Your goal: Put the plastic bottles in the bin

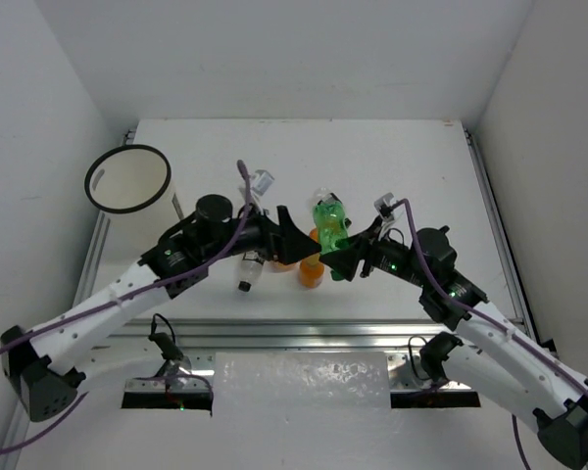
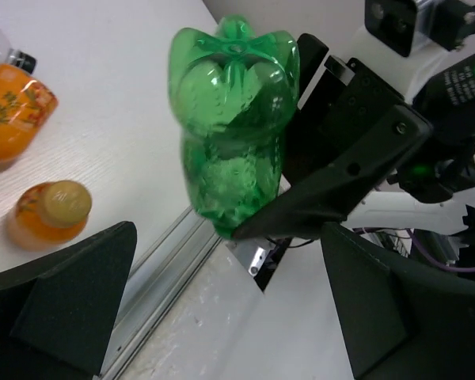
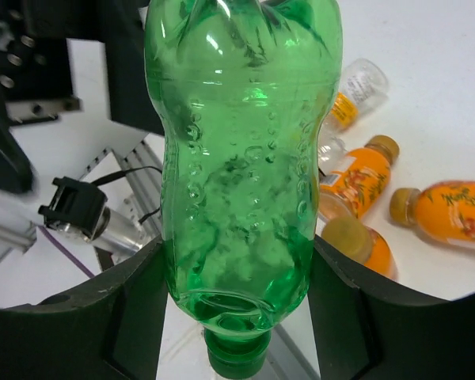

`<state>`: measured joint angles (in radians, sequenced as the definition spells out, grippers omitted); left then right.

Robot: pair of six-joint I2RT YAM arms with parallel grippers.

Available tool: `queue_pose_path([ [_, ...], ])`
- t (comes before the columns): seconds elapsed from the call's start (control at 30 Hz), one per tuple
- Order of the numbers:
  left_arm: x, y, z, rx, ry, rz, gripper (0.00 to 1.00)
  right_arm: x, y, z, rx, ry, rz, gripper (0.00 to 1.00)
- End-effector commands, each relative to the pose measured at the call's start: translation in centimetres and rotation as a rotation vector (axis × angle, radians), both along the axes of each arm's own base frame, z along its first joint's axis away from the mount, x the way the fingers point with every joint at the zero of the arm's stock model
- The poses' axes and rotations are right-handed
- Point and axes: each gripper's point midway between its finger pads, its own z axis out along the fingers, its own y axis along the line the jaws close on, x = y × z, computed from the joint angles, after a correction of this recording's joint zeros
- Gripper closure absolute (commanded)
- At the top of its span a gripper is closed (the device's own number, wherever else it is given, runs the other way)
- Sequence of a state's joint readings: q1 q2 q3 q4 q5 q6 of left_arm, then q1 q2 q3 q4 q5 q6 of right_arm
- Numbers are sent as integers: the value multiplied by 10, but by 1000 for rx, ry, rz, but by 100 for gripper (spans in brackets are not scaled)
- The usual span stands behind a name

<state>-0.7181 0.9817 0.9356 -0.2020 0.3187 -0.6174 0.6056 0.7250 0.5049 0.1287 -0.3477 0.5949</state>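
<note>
My right gripper (image 1: 341, 257) is shut on the green bottle (image 1: 330, 223) and holds it above the table. In the right wrist view the green bottle (image 3: 237, 174) fills the gap between the fingers (image 3: 87, 317), cap end away from the camera. My left gripper (image 1: 288, 235) is open and empty, just left of that bottle. In the left wrist view the green bottle (image 2: 233, 119) hangs ahead of the open jaws, base towards the camera. Orange bottles (image 3: 356, 178) (image 3: 451, 214) and a clear bottle (image 3: 356, 91) lie on the table. The white bin (image 1: 127, 178) stands at the far left.
An orange bottle (image 1: 312, 269) and a clear bottle with a black cap (image 1: 247, 272) lie on the table under the two grippers. A metal rail (image 1: 304, 333) runs along the table's near edge. White walls close in the left, back and right.
</note>
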Motion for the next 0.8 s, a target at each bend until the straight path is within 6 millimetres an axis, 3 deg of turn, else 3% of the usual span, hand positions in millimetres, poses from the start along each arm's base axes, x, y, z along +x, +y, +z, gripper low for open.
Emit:
queue_pose_path([
  [0.0,13,-25,41,-103,-97,26,0,-3,13,38,20,-100,67,91],
  [0.1,23,-38,40,-88,-105,43,0,-9,20,50,26,-117,108,91],
  [0.13,32,-40,30,-55,-85,73,0,-11,21,51,27,-125,122,91],
  [0.23,50,-38,23,-6,-82,151,1,-19,26,51,23,-134,157,91],
  [0.3,54,-39,26,-12,-95,159,9,-22,28,51,23,-135,174,91],
  [0.33,54,-43,31,-31,-108,145,15,-22,28,49,20,-130,177,90],
  [0.4,53,-46,36,-47,-125,125,64,-23,29,48,20,-135,188,89],
  [0.43,53,-48,39,-51,-128,115,100,-23,29,49,20,-140,186,82],
  [0.47,52,-49,41,-51,-130,114,100,-18,26,48,17,-138,150,68],
  [0.5,55,-44,44,-43,-128,144,100,-17,21,51,25,-145,123,22],
  [0.53,59,-38,45,-33,-129,182,100,-16,18,47,15,-135,98,1],
  [0.57,63,-29,48,-23,-128,233,100,-11,11,45,-2,-128,50,1],
  [0.6,78,-3,54,20,-130,381,100,5,-2,43,-29,-122,-73,1],
  [0.63,86,16,59,50,-127,467,100,9,-15,28,-91,-69,-138,1],
  [0.67,94,37,65,71,-113,559,100,15,-25,30,-120,-53,-201,1],
  [0.7,108,88,75,139,-105,751,100,28,-44,24,-162,-24,-335,1],
  [0.73,113,116,82,165,-98,846,100,28,-56,8,-232,29,-382,1],
  [0.77,113,149,76,235,-65,931,100,30,-63,6,-260,43,-414,1],
])
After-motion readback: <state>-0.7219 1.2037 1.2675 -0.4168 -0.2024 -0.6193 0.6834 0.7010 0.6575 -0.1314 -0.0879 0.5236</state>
